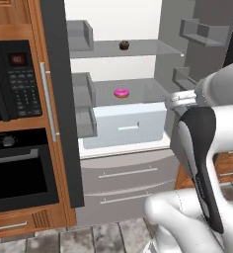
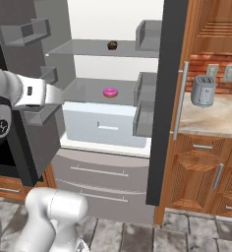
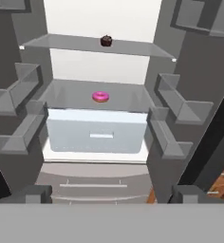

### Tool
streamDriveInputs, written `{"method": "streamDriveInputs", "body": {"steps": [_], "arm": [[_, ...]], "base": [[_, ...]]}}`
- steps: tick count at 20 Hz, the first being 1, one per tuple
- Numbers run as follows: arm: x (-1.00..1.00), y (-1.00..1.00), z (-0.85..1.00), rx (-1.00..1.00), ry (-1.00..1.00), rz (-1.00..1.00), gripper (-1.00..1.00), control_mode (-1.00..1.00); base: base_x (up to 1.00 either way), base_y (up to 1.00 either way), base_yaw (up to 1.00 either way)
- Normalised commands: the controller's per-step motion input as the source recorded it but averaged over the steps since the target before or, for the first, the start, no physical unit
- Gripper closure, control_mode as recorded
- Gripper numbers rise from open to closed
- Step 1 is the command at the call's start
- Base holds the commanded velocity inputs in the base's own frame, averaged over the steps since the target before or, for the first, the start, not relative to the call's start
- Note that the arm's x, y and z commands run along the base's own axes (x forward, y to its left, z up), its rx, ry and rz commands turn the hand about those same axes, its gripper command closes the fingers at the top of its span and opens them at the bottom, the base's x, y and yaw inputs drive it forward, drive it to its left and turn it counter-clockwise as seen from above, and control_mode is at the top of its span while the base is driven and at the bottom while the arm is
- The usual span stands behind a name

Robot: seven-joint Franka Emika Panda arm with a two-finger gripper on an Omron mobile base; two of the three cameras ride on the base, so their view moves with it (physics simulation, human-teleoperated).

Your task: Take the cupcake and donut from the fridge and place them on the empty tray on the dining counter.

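The tiny dark brown roundish cupcake [image 3: 106,41] sits on the upper grey glass shelf [image 3: 61,43] of the tall grey stainless French-door fridge [image 1: 138,178], about halfway back on that shelf and about midway across it. The small ring donut with bright pink icing [image 3: 100,97] lies on the lower grey shelf [image 3: 66,97], almost directly beneath the cupcake, with bare shelf all round it. Below that shelf is a pale white crisper drawer [image 3: 97,133] with a short bar handle, and lower still the closed grey drawers.

Both fridge doors stand wide open, their grey door bins [image 3: 175,107] flanking the white interior on either side and narrowing the way in.

The two-finger gripper [image 3: 109,193] hangs outside the fridge, well apart from both pastries, facing the shelves with its dark fingertips [image 3: 35,192] spread wide and nothing between them.

To the right, a silver toaster [image 2: 203,91] stands on a beige stone wall counter [image 2: 221,118].
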Motion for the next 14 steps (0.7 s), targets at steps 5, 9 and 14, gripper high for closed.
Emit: {"method": "streamDriveInputs", "body": {"steps": [5,9,14], "arm": [[0.00,-0.07,-0.17,0.00,-0.01,0.00,-1.00,-1.00],[-0.03,0.00,-0.16,0.00,0.00,0.05,-1.00,-1.00],[-0.02,0.00,-0.10,0.00,0.00,0.22,-1.00,-1.00]], "base": [[0.00,0.00,0.00],[0.00,0.00,0.00],[0.00,0.00,0.00]]}}
